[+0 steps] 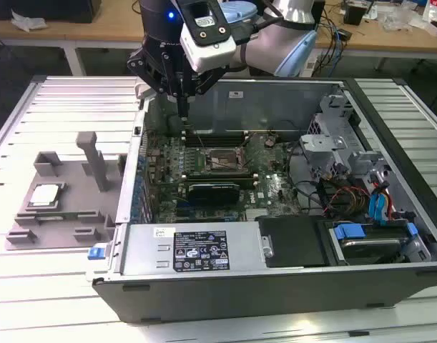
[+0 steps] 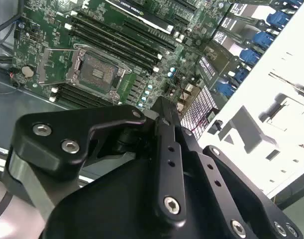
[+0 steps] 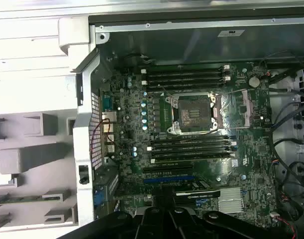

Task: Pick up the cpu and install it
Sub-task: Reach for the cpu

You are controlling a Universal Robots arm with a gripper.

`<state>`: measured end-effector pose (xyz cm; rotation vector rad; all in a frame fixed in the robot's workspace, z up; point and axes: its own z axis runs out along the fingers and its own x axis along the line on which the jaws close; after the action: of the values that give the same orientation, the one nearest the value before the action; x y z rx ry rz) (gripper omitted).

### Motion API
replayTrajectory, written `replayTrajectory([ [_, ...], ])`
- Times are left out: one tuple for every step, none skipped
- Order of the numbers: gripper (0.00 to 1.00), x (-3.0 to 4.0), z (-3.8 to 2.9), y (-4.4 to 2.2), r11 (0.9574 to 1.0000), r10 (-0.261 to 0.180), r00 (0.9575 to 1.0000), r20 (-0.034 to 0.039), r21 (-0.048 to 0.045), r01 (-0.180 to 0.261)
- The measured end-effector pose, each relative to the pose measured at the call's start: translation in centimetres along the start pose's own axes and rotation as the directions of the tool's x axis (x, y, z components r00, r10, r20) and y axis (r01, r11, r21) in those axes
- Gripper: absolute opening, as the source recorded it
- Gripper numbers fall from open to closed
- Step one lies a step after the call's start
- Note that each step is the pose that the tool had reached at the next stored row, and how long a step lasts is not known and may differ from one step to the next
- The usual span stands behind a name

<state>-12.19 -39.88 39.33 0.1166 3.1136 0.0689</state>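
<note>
Nearest in the exterior view, the open PC case (image 1: 275, 300) lay on its side on a slatted metal table (image 1: 61, 100). The power supply (image 1: 197, 249) ran along the case's near edge, w/ a drive bay (image 1: 368, 239) carrying blue tabs toward the exterior view's right.

Outside the case, on the exterior view's left, sat a grey plastic tray (image 1: 68, 209). The cpu (image 1: 45, 194) lay flat in a square recess of that tray, silvery top up, well apart from both gripper and socket.

Further in, on the green motherboard (image 1: 275, 186), a long black expansion card (image 1: 214, 189) sat just in front of the CPU socket (image 1: 217, 158). In both wrist views the socket's contact field was exposed, metal frame around it, and memory slots (image 3: 186, 77) ran on either side of it.

Farthest back, the gripper (image 1: 182, 111) hung over the case's far corner on the exterior view's left, above the board's edge and beyond the socket, touching nothing. Its fingers (image 2: 161, 129) looked brought together to a narrow tip w/ nothing between them.
</note>
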Motion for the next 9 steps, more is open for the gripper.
replayTrajectory([
  [0.11,0.00,0.00,0.00,1.0000,0.000,1.0000,0.0000,0.0000,0.000],
  [0.11,0.00,0.00,0.00,1.0000,0.000,1.0000,0.0000,0.0000,0.000],
  [0.11,0.00,0.00,0.00,1.0000,0.000,1.0000,-0.0001,0.0000,0.000],
  [0.11,0.00,0.00,0.00,1.0000,0.000,1.0000,0.0000,0.0000,0.000],
  [0.11,0.02,0.00,0.00,1.0000,0.000,1.0000,0.0000,-0.0001,0.000],
  [0.11,0.06,-0.01,0.00,1.0000,0.000,1.0000,-0.0001,0.0001,0.000],
  [0.11,0.13,0.00,-0.01,1.0000,0.000,1.0000,0.0000,0.0000,0.000],
  [0.11,0.19,0.00,-0.01,1.0000,0.000,1.0000,0.0000,0.0000,0.000],
  [0.11,0.22,-0.01,-0.02,1.0000,0.000,1.0000,0.0000,0.0000,0.000],
])
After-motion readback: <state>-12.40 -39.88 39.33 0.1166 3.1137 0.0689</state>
